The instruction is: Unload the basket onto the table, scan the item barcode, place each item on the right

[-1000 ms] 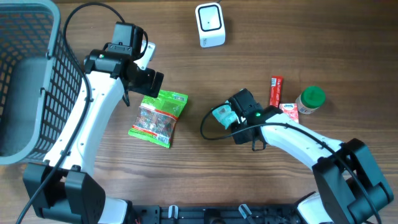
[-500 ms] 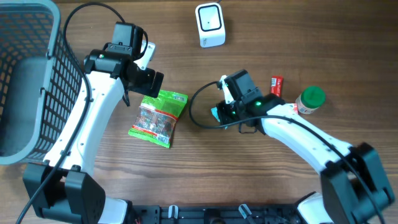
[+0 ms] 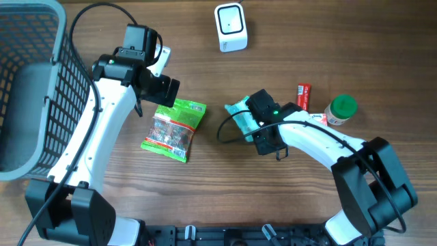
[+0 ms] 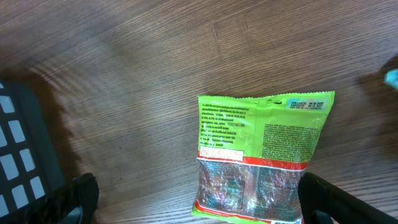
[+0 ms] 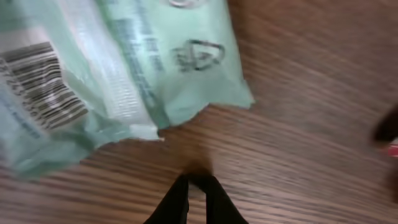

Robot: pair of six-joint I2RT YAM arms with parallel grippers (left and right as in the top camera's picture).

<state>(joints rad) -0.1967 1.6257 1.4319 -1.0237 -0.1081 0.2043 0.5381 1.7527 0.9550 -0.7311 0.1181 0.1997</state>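
The right gripper (image 3: 244,117) has moved only slightly. The pale teal packet (image 3: 235,108) at its tip has moved with it and seems to have turned, though motion blur makes that uncertain. The right arm (image 3: 314,137) half hides the small pink packet (image 3: 303,97).

- One grey plastic mesh basket (image 3: 68,75)
- One white boxy barcode scanner (image 3: 230,26)
- One green plastic snack bag (image 3: 175,128)
- One mint-green plastic packet (image 3: 239,111)
- One slim red carton (image 3: 303,98)
- One green-lidded jar (image 3: 340,109)
- Two white robot arms (image 3: 102,130)
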